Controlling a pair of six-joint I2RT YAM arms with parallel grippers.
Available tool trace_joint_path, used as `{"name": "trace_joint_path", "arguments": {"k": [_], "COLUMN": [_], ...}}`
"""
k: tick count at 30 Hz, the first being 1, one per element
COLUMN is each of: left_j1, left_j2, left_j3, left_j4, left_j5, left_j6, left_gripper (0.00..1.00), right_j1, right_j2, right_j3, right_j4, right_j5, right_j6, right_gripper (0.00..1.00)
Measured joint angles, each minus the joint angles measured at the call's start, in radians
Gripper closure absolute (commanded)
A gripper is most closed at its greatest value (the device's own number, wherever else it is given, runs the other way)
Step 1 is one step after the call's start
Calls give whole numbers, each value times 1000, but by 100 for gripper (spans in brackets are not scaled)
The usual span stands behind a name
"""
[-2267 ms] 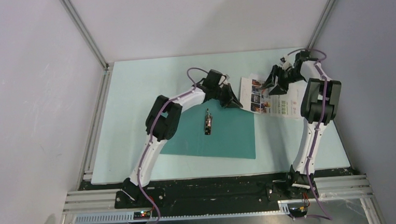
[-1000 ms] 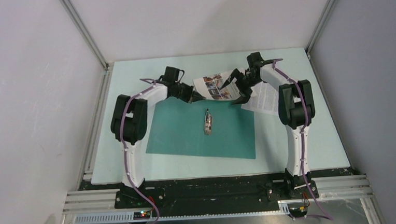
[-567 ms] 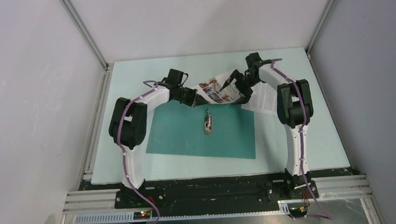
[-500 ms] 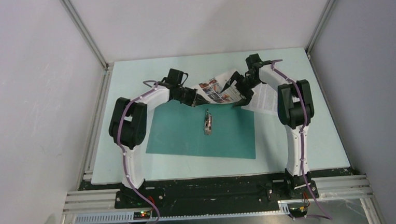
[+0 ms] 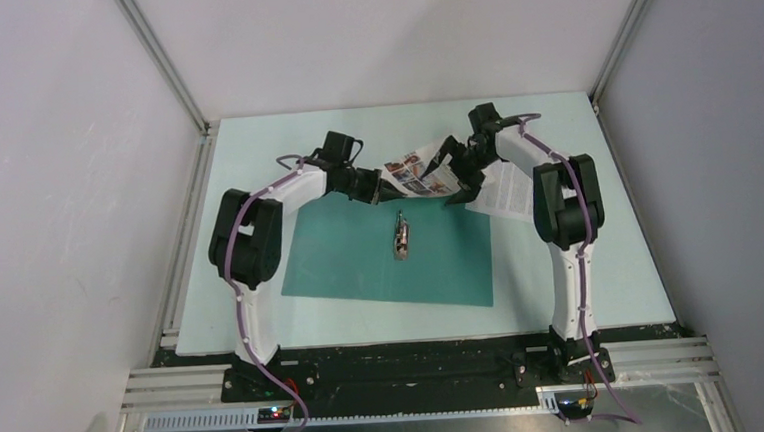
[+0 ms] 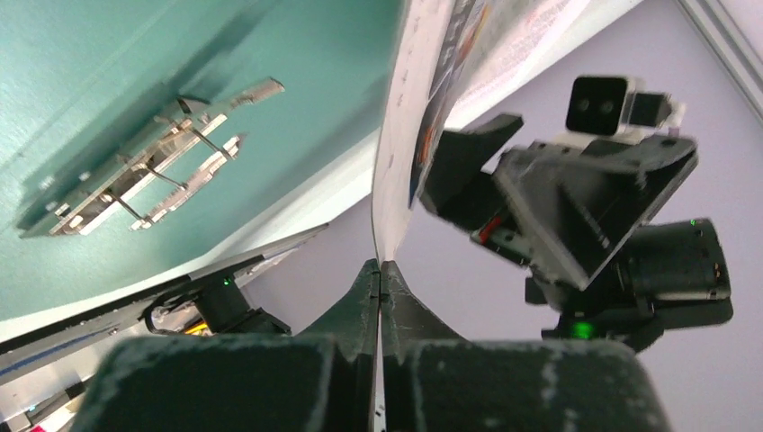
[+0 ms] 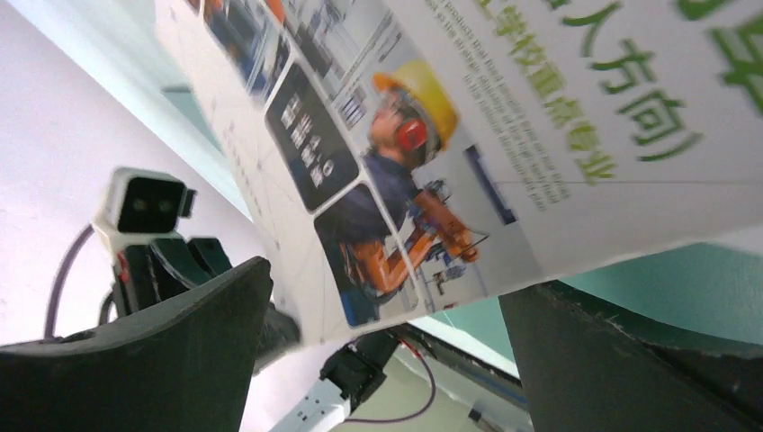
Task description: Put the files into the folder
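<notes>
Light: bright, even, from overhead.
Shadows: soft and faint, beside the metal clip (image 6: 148, 153) on the folder (image 6: 90, 54).
Blur: brochure page (image 7: 432, 135) soft near the right wrist lens; overhead view sharp.

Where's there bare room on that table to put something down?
Free: the folder's left half, between the clip and the left arm; the mat strip between folder and arm bases. Crowded: the folder's far edge, where left gripper, right gripper and brochure meet, text sheet beside.
</notes>
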Motion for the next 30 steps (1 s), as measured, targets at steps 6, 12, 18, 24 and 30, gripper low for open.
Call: {"name": "trace_joint_path", "arguments": {"k": [6,12,18,24,30], "left_j1": [-5,-29,-64,-74,-44], "left_j2": [-63,-73,-73,-62,-57], "left_j3": [-29,-42,-42,-40,-44], "left_j4": [2,0,0,0,-19], "left_j5": [32,48,56,56,46], "left_j6": [-32,-50,-56,-45,79], "left_gripper": [100,100,100,56,26], "right_j1": [-32,-63,-68,-38,-21], "right_j2": [31,30,31,42,62], "right_j3": [42,-3,-8,2,32], "right_j4": [100,261,375,422,420], "right_j5": [-5,-15,-49,-76,-101], "right_j6": [12,37,58,29,-75], "right_gripper": [15,32,58,86,100]}}
